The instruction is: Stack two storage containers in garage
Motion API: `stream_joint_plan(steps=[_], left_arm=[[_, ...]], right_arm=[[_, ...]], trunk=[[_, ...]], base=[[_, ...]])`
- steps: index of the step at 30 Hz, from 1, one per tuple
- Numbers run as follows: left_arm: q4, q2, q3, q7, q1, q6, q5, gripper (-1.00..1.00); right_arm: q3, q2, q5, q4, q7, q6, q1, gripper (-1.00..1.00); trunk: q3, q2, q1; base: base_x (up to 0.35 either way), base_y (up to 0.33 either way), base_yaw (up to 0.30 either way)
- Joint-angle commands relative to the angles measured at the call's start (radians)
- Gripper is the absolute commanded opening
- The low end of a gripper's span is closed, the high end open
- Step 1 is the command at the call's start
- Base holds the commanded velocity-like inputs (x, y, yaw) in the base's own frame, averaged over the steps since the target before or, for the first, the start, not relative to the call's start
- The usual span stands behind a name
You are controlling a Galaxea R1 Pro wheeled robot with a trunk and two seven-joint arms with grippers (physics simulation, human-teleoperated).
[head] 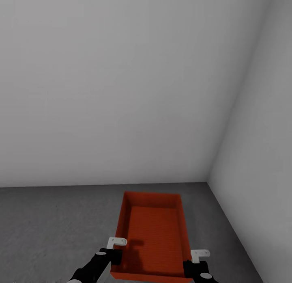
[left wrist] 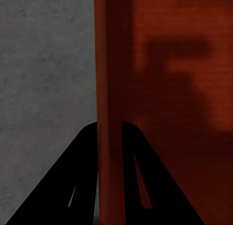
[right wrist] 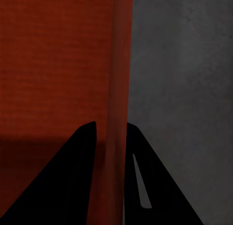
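One orange-red storage container (head: 154, 230), shallow and without a lid, lies lengthwise in front of me over the dark grey concrete floor (head: 52, 226) of the garage. My left gripper (head: 114, 250) is shut on its left side wall near the close corner. In the left wrist view, the black fingers (left wrist: 77, 186) straddle that thin wall (left wrist: 109, 65). My right gripper (head: 194, 260) is shut on the right side wall, and the right wrist view has its fingers (right wrist: 73, 186) on either side of that wall (right wrist: 119, 65). Whether the container touches the floor I cannot tell.
Plain white walls meet in a corner (head: 209, 181) just beyond the container's far right end. The right wall (head: 259, 153) runs close along the container's right side. Bare concrete stretches to the left.
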Motion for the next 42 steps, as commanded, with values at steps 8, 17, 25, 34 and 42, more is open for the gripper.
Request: stream_joint_plan(steps=[8,17,25,34,42], left_arm=[[0.001,0.0,-0.019,0.004,0.0,0.006,0.009,-1.0],[0.001,0.0,-0.018,0.004,0.001,0.006,0.009,-1.0],[0.001,0.0,-0.018,0.004,0.001,0.005,0.009,-1.0],[0.001,0.0,-0.018,0.004,0.001,0.005,0.009,-1.0],[0.001,0.0,-0.018,0.004,0.001,0.005,0.009,-1.0]], right_arm=[[-0.005,-0.001,-0.002,0.001,-0.011,-0.007,-0.001,-1.0],[-0.005,-0.001,-0.002,0.001,-0.011,-0.007,-0.002,-1.0],[-0.005,-0.001,-0.002,0.001,-0.011,-0.007,-0.001,-1.0],[-0.005,-0.001,-0.002,0.001,-0.011,-0.007,-0.002,-1.0],[-0.005,-0.001,-0.002,0.001,-0.011,-0.007,-0.002,-1.0]], trunk=[[-0.039,-0.057,0.031],[-0.082,-0.12,0.065],[-0.12,-0.176,0.096],[-0.163,-0.239,0.13],[-0.201,-0.295,0.161]], base=[[0.0,0.0,0.0],[0.0,0.0,0.0],[0.0,0.0,0.0],[0.0,0.0,0.0],[0.0,0.0,0.0]])
